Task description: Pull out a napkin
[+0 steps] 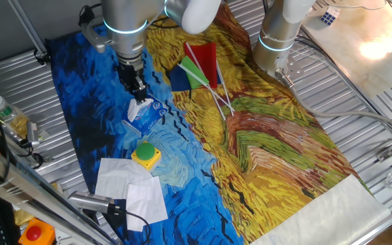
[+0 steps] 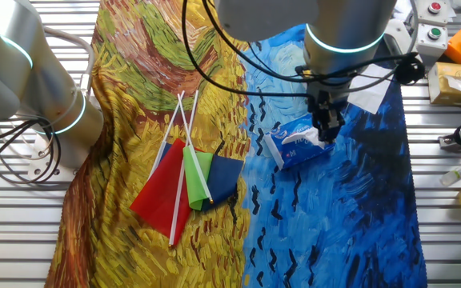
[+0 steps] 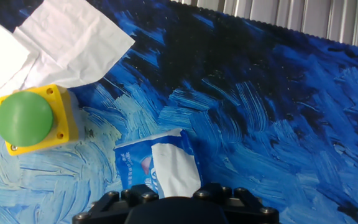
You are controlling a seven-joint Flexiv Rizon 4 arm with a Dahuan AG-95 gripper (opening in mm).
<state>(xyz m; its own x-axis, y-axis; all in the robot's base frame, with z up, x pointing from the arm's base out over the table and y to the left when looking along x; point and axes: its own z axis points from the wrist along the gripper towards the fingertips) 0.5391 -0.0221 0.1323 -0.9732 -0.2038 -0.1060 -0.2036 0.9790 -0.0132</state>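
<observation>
The blue tissue packet lies on the blue part of the painted cloth. A white napkin sticks up out of its slot. My gripper stands straight down over the packet, its fingers close together above the napkin's top edge. In the other fixed view the gripper shows in front of the packet's right end. In the hand view the napkin runs from the packet under my black housing; the fingertips are hidden.
A yellow box with a green button sits in front of the packet. Loose white sheets lie beyond it near the cloth's edge. Coloured flags on white sticks lie to the right. A second arm's base stands behind.
</observation>
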